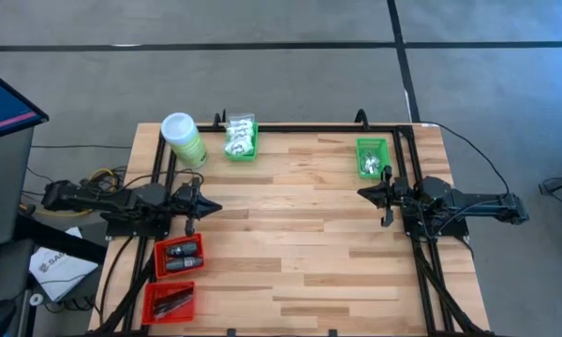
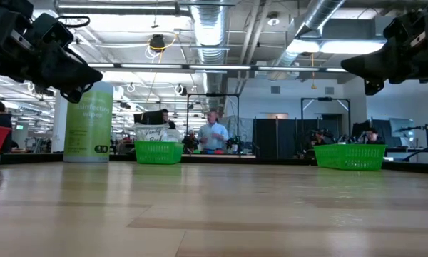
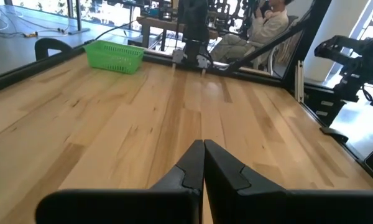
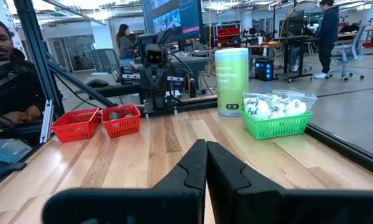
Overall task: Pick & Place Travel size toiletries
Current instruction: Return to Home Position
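Toiletries, travel size, sorted lot: white packets [image 1: 239, 139] heaped in top-left green basket [image 1: 242, 156], just beside tall light-green canister [image 1: 183, 139]; small silvery pieces [image 1: 369, 167] in top-right green basket [image 1: 372, 141]; dark grey oval pieces [image 1: 180, 254] in upper red basket [image 1: 157, 260]; dark sticks [image 1: 173, 301] in lower red basket [image 1: 146, 304], both red baskets one above the other at bottom-left corner of surface [image 1: 300, 225]. No loose item visible on open boards between baskets. Left claw [image 1: 213, 208]: closed, empty, raised above left edge, just above upper red basket in the high view. Right claw [image 1: 365, 194]: closed, empty, raised above right edge, near top-right green basket. Claws well apart, facing each other across the boards, touching nothing. Status, as judged: sorting apparently complete, nothing left to pick or place; arms drawn back at own sides, at or close to rest pose; only final parking outstanding, if anything.
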`<action>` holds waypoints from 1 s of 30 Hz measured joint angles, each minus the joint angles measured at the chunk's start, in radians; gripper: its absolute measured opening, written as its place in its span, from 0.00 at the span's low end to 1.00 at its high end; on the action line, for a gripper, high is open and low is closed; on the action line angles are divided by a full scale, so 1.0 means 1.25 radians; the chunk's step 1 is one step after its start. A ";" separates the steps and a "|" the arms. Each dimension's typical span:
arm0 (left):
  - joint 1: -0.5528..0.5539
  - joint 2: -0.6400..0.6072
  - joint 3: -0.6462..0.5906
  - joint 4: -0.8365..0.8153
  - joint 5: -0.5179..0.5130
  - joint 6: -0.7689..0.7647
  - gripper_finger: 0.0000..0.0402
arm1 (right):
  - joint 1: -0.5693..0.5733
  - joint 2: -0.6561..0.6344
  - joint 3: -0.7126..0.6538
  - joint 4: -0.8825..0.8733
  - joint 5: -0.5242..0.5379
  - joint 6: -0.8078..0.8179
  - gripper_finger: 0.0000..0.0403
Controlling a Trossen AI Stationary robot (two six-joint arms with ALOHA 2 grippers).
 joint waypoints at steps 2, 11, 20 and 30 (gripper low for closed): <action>0.000 0.004 0.000 -0.001 0.000 0.000 0.01 | 0.000 0.000 0.000 0.000 0.000 0.000 0.00; 0.000 0.008 0.000 0.000 0.001 0.000 0.01 | 0.000 0.000 0.000 0.000 0.000 0.000 0.00; 0.000 0.008 0.000 0.006 0.001 0.000 0.01 | 0.000 0.000 0.000 0.000 0.000 0.000 0.00; 0.000 0.008 0.000 0.012 0.001 0.000 0.01 | 0.000 0.000 0.000 0.000 0.000 0.000 0.00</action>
